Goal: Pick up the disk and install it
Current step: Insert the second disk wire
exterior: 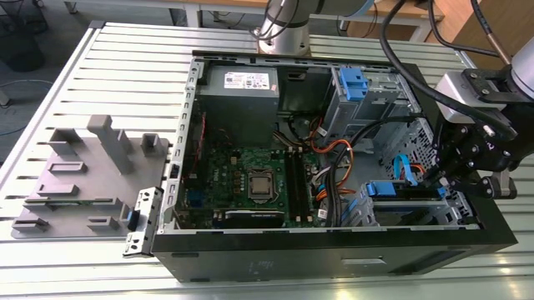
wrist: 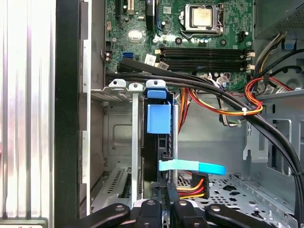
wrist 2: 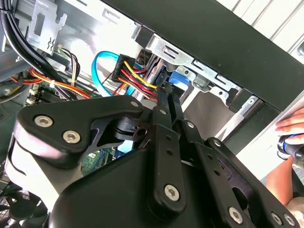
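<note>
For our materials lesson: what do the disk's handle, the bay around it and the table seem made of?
Disk's handle: likely plastic, matte uniform blue, moulded shape.
Bay: apparently sheet metal, dull grey, punched slots.
Table: probably aluminium, pale silver ribbed slats.

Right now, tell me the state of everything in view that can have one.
Computer case: open, side panel off.
Disk: slotted on edge in the drive bay.
Processor: exposed, no cooler on it.
Gripper: down inside the case, at the disk.
</note>
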Available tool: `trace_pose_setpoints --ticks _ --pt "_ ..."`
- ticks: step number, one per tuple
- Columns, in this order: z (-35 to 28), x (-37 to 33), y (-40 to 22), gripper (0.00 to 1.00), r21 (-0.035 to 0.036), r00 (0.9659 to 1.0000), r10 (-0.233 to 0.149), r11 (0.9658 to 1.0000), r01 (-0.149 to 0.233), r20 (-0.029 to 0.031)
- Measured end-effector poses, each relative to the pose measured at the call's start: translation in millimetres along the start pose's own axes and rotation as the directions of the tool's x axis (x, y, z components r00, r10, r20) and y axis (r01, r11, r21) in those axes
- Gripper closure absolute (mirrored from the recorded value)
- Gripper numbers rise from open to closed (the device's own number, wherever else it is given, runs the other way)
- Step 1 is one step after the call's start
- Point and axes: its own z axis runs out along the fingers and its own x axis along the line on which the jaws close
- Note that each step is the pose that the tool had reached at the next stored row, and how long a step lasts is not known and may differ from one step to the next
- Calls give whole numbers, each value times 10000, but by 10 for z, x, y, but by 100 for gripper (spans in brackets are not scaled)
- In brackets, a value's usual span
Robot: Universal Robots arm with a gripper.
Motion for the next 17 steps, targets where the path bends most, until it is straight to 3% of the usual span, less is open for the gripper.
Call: trace_pose_setpoints --ticks 7,8,17 --pt "3 0 0 82 0 10000 0 10000 0 2" --pt "2 0 0 76 0 10000 0 10000 0 2" --pt "43 1 -1 76 0 10000 -7 10000 7 -6"
